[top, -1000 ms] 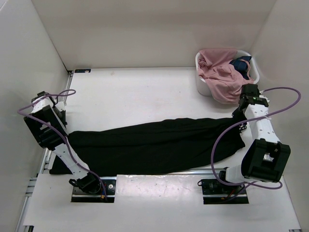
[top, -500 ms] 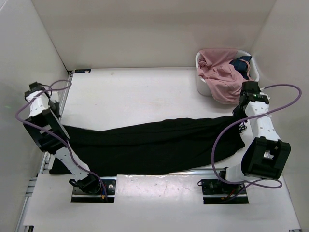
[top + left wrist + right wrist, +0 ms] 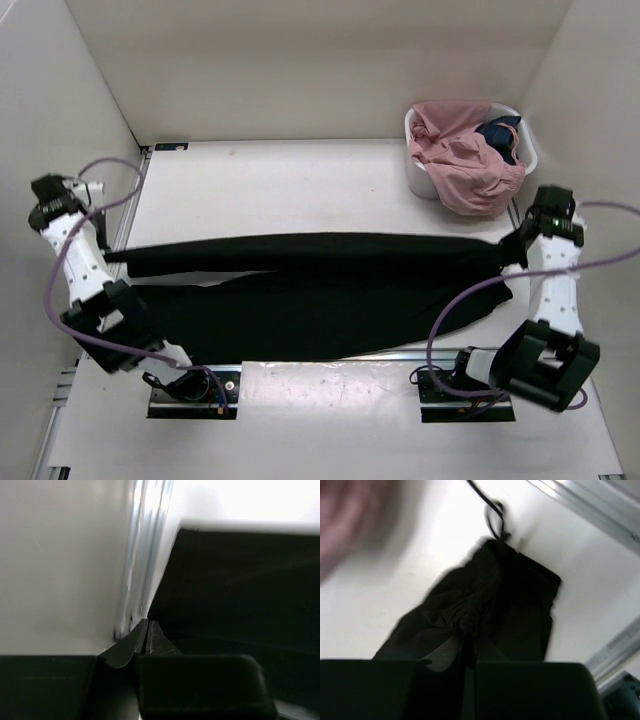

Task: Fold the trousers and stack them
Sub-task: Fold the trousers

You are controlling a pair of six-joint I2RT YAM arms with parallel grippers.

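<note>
Across the near half of the white tabletop [image 3: 300, 190], from its left edge to its right edge, lie the black trousers [image 3: 320, 300]. One long band of the fabric is drawn straight and taut between the two arms, parallel to the near edge. The rest spreads flat on the tabletop just nearer than that band and reaches close to the near edge.

At the far right corner of the tabletop stands a white basket [image 3: 415, 170]. A pink garment [image 3: 465, 165] is heaped in it and hangs over its near rim. A small dark blue garment [image 3: 498, 135] lies in the basket's right side, partly under the pink one.

At the left edge, beside a metal rail, the left hand [image 3: 146, 632] has its fingers pressed together on the end of the taut band. At the right edge, the right hand [image 3: 468, 642] is clamped on a bunched gather of the trousers. Beyond that gather, a thin black cord [image 3: 495, 512] trails from the fabric's end onto the tabletop.
</note>
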